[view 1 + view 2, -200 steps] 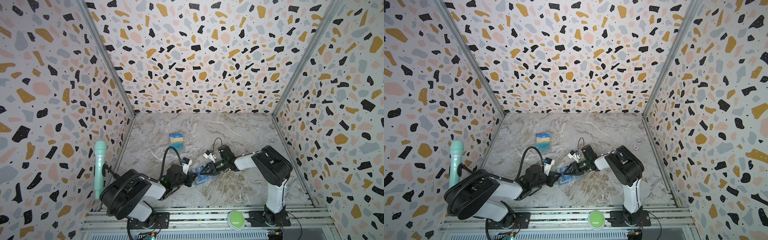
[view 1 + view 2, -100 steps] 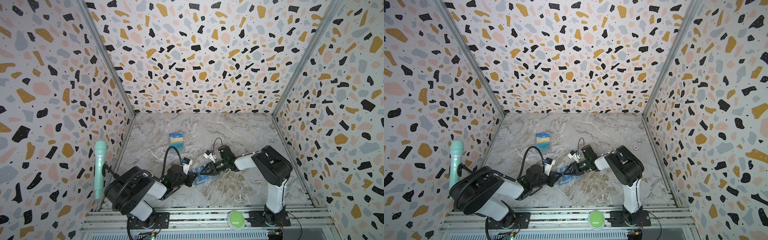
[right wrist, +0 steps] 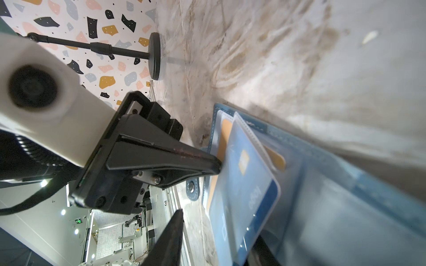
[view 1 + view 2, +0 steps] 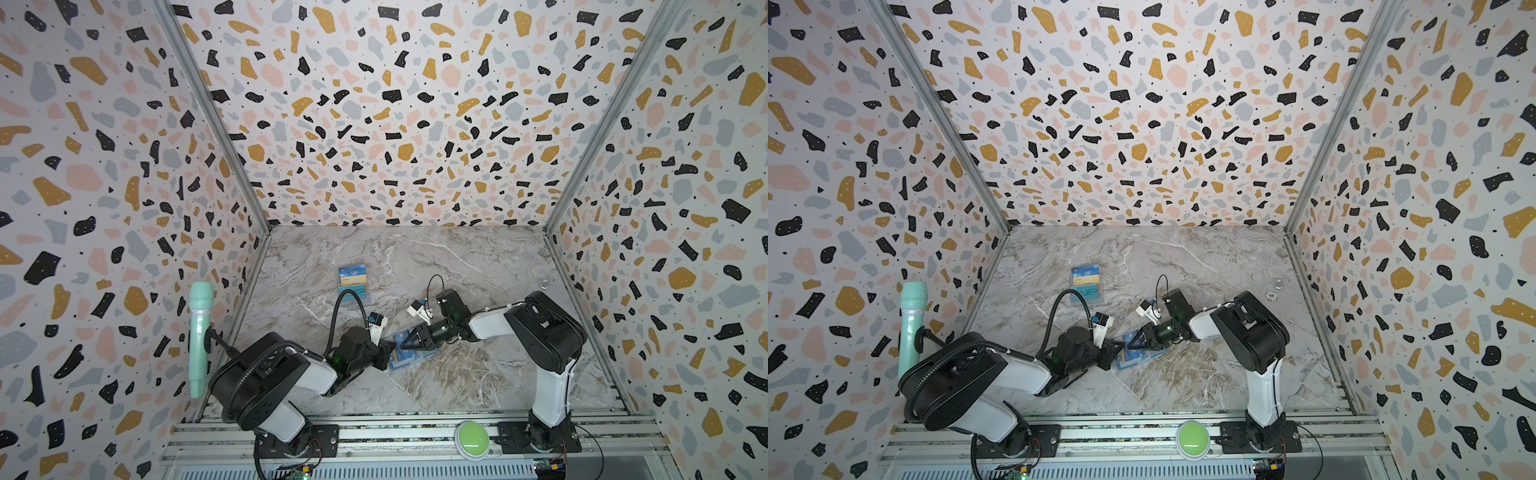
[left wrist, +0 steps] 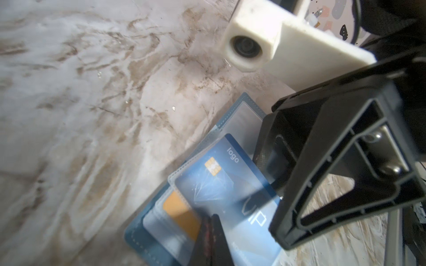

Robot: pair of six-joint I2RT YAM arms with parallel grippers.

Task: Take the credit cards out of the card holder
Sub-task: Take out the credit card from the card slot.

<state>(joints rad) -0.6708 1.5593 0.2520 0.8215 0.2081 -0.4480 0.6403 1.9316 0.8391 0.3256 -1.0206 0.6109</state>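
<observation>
two arms meet in the lower middle of both top views, over the card holder (image 4: 413,360) lying open on the tabletop (image 4: 457,257). from the left: left jaws are shut tight, tip pressed onto the pocket holding an orange card (image 5: 181,213), pinning the holder, i'd say. next, the blue vip card (image 5: 221,184), glossy, chip and "logo" showing, pokes partway out of its clear sleeve (image 5: 200,149). its long axis lies across the right arm's reach, a long edge toward the right jaws. those right jaws stand apart, straddling that edge, one finger (image 3: 171,235) not touching yet. right arm's nearer: close, then pull straight toward frame right. holder's dusty blue, stitched, snap tab (image 3: 191,187) out.
</observation>
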